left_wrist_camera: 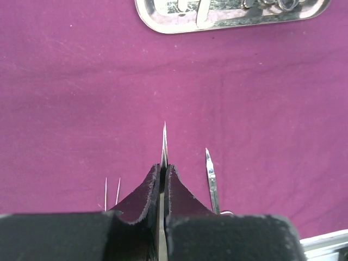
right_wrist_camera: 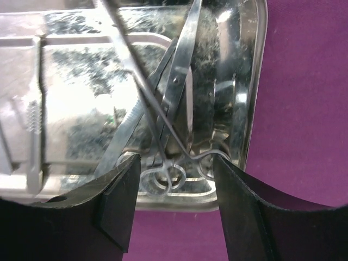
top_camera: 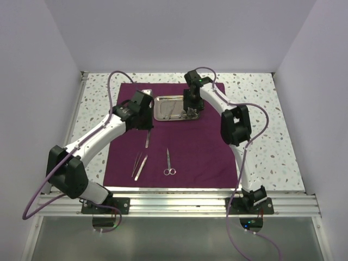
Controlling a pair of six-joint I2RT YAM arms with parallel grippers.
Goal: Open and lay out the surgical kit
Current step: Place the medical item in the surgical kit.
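The surgical kit's dark purple cloth (top_camera: 190,157) lies spread flat, with the shiny steel tray (top_camera: 162,114) near its far edge. My left gripper (top_camera: 147,128) (left_wrist_camera: 163,168) is shut on a slim pointed steel instrument (left_wrist_camera: 165,138) well above the cloth. Tweezers (top_camera: 140,166) and ring-handled scissors (top_camera: 169,163) lie on the cloth nearer the bases. My right gripper (top_camera: 190,112) (right_wrist_camera: 174,185) is down in the tray's right end, open, its fingers (right_wrist_camera: 117,201) straddling the ring handles (right_wrist_camera: 168,176) of several crossed instruments.
A speckled tabletop (top_camera: 272,125) surrounds the cloth, enclosed by white walls. An aluminium rail (top_camera: 179,201) runs along the near edge. More steel tools lie at the tray's left side (right_wrist_camera: 33,125).
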